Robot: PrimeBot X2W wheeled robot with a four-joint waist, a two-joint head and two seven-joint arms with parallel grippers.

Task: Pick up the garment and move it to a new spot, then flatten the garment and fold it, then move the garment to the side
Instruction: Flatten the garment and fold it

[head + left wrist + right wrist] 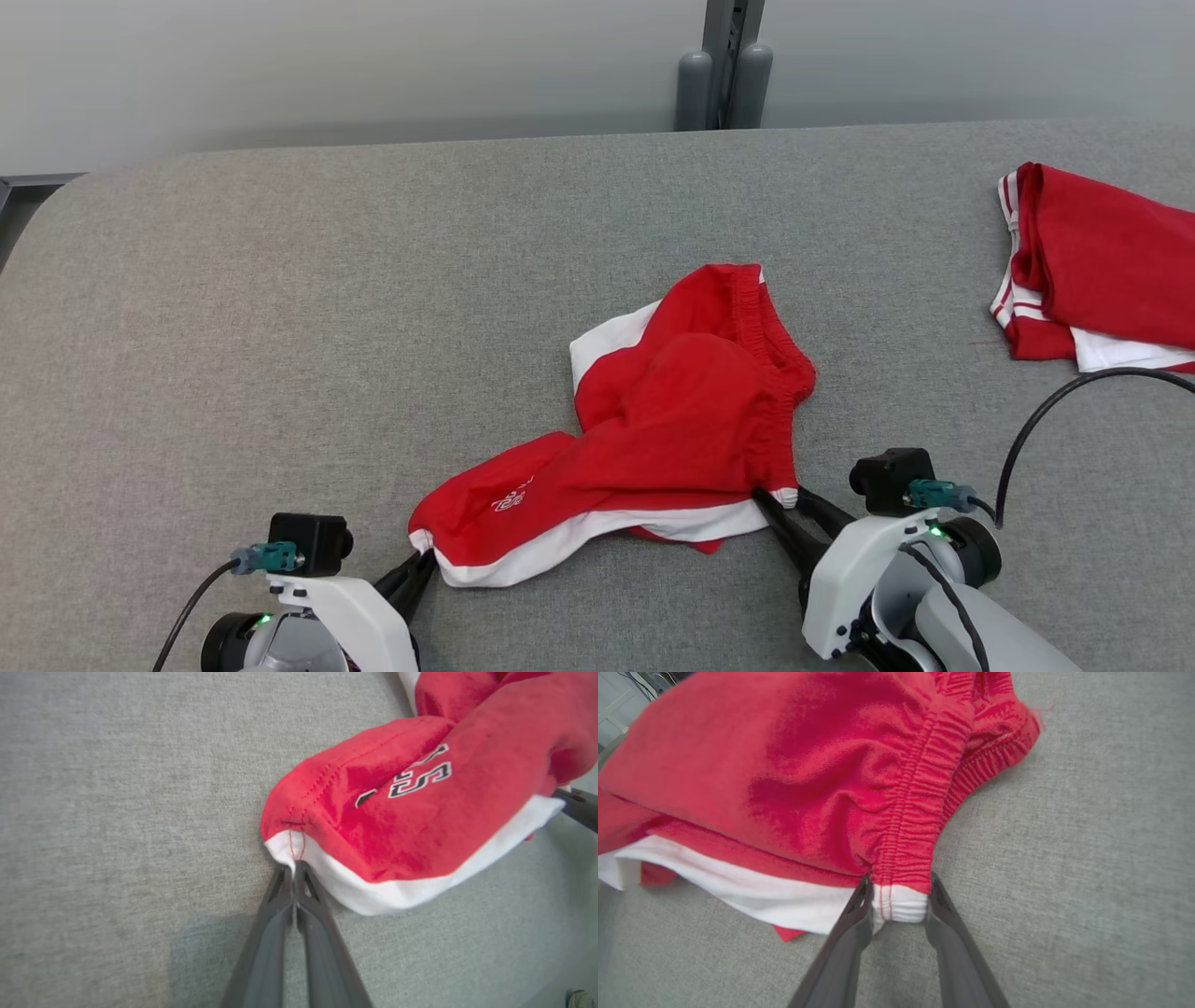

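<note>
Left gripper (294,865) pinches the shorts' (672,420) hem corner; right gripper (899,896) straddles their waistband. Two red garments lie on one table (280,327): shorts and a folded one (1092,271).

From the head we look forward and down across the grey table (280,308), the red garment (681,420) at mid-frame; our left wrist camera sits close over that garment's (420,812) hem corner, looking along its fingers (280,933); our right wrist camera looks closely at the garment's (808,774) waistband end; all three share the garment.
</note>
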